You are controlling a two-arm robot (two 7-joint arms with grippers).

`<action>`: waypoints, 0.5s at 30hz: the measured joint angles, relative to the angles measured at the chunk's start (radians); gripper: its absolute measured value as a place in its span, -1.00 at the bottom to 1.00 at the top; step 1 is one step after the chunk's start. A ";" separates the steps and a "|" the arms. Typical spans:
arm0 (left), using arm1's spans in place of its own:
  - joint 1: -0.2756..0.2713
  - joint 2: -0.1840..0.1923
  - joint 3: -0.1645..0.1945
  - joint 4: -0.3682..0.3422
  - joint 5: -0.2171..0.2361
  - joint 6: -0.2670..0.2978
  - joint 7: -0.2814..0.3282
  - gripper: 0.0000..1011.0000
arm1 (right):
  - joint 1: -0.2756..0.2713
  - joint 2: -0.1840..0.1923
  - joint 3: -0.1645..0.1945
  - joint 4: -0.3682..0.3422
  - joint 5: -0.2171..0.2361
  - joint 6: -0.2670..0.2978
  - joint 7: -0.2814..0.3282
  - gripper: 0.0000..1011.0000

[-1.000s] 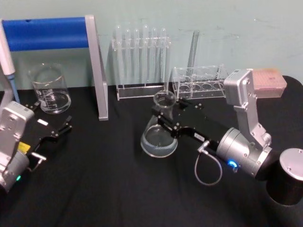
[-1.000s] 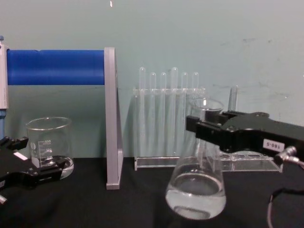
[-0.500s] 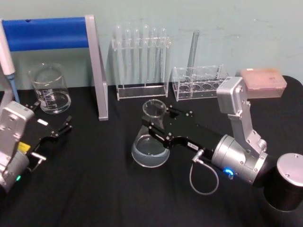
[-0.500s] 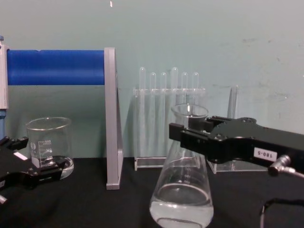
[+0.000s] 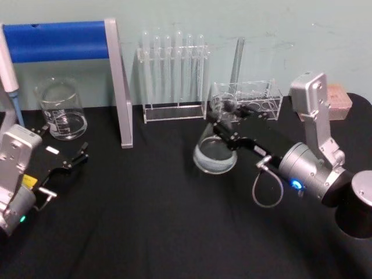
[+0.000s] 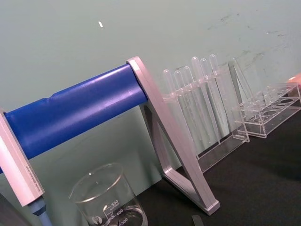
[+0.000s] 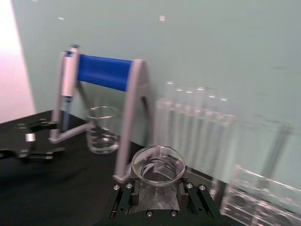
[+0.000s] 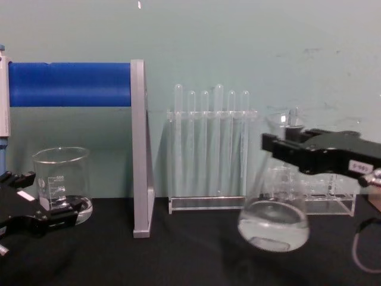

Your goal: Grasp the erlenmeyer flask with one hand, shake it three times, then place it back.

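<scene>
A: Where's the erlenmeyer flask (image 5: 214, 154) rn?
B: We see it lifted off the cloth and tilted, just in front of the low clear rack (image 5: 249, 100). The R gripper (image 5: 224, 121) has its jaws pinching the neck just under the lip.
A: And the L gripper (image 5: 65, 144)?
B: Parked above the table near the beaker (image 5: 60, 110), jaws spread, nothing in them.
A: So mid-shake, we reckon. How do we do it well?
B: Liquid's pooled low in the base, so short, even swings w/ the mouth up and nothing slops out. Firm pinch too, since a glass neck is slick and the weight hangs below the grip. We'd swing away from the racks. The tall test-tube rack (image 5: 173, 78) is near, the low one nearer.
A: Put-down?
B: Level the base first, lower onto bare cloth, then let go.
A: Surface, room?
B: The black cloth (image 5: 151, 221) covers the table, w/ no mark for a spot. Pale green wall behind. Blue-bar stand (image 5: 64, 40) w/ a pipette (image 5: 9, 75) at L, pinkish box (image 5: 340, 103) far R.
</scene>
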 joint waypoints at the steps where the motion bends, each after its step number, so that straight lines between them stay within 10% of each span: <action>1: 0.000 0.000 0.000 0.000 0.000 0.000 0.000 0.98 | 0.007 -0.003 0.011 0.014 -0.004 -0.001 -0.010 -0.11; 15: 0.000 0.000 0.000 0.000 0.000 0.000 0.000 0.98 | 0.040 -0.026 0.101 0.086 -0.032 -0.005 -0.067 -0.11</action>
